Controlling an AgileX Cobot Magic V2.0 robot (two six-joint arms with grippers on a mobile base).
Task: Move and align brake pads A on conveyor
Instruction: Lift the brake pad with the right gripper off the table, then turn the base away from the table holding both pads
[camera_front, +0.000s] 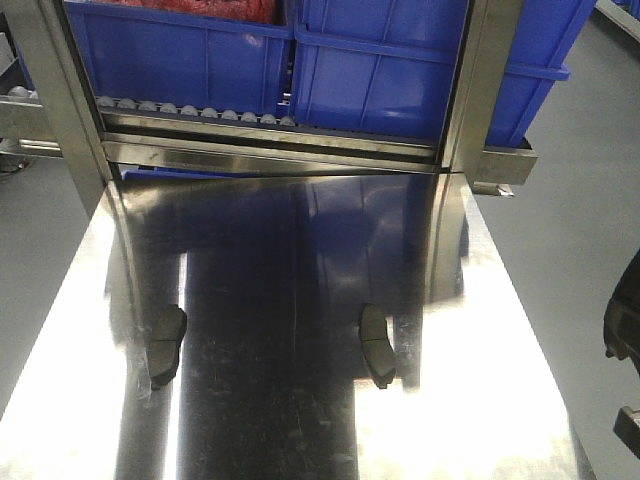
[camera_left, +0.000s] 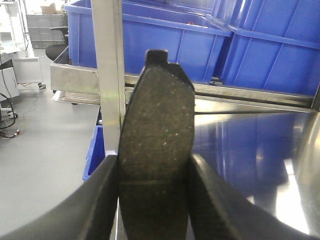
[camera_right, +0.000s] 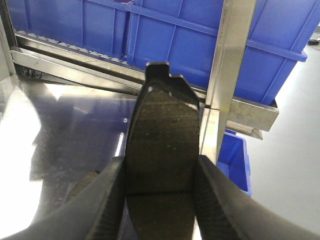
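Brake pads (camera_front: 165, 345) early in the task, as judged from three views: none was seen on a conveyor, though a roller conveyor showed under the blue bins. Two rested on the shiny steel table (camera_front: 480, 400) towards its near end: a left pad, and a middle pad (camera_front: 377, 345) to its right, the two well apart and roughly level with each other.

The left gripper (camera_left: 154, 170) was closed on a third pad (camera_left: 157, 125), its fingers (camera_left: 102, 195) pressing the two long edges, the pad's notched end pointing away towards the blue bins (camera_left: 165, 45). The right gripper (camera_right: 160, 172) clamped a fourth pad (camera_right: 162, 120) in the same manner, beside a steel post (camera_right: 230, 60) at the table's far right.

Done, by appearance: two pads picked up, one per arm. Left to do: carrying both to the belt, setting them down in line, then fetching and aligning the two on the table. Both held pads were clear of the table.
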